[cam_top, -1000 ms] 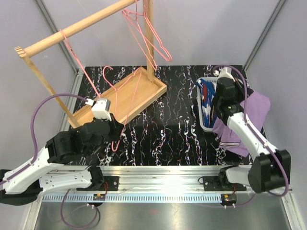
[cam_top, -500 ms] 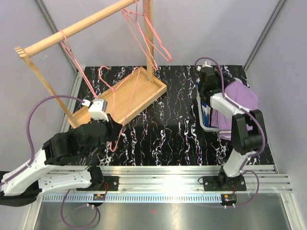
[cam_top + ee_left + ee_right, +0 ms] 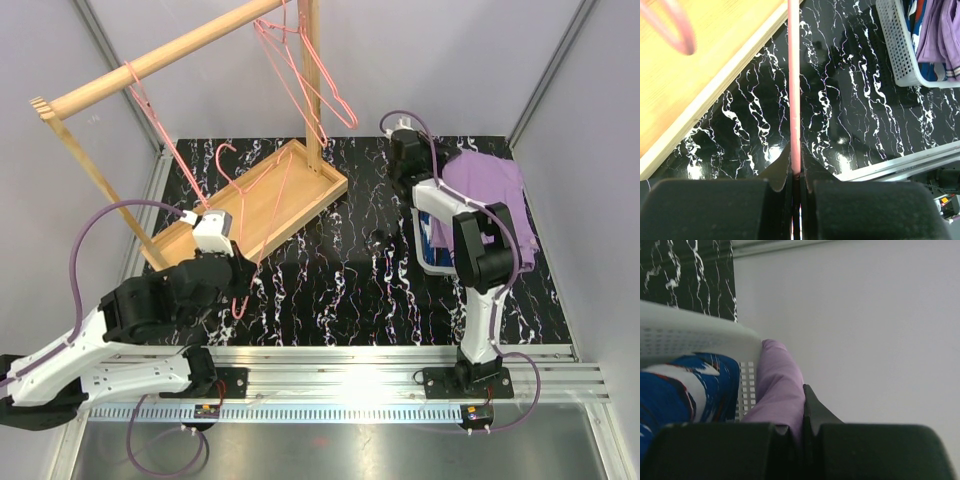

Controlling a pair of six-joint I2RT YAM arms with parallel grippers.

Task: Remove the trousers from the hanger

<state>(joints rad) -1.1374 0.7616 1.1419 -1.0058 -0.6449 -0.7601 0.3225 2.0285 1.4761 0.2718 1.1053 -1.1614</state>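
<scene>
trousers in lilac point(image 3: 490, 185) lie heaped over the white basket point(image 3: 895, 50) beside the blue pair point(image 3: 685, 385), trailing rightward from the right gripper point(image 3: 801, 415) pinching their edge, while the left gripper point(image 3: 796, 172), well apart, clamps the bare pink hanger point(image 3: 794, 75).

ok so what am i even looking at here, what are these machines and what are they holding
Two robot arms are bolted at the near edge of a black marbled table. The wide picture looks down from above; the other two come from a camera on each wrist. The left claw is shut on a pink wire hanger near a shallow wooden tray. The right claw pinches lilac-purple cloth shorts draped over a white plastic basket, with dark blue splashed shorts inside.
</scene>
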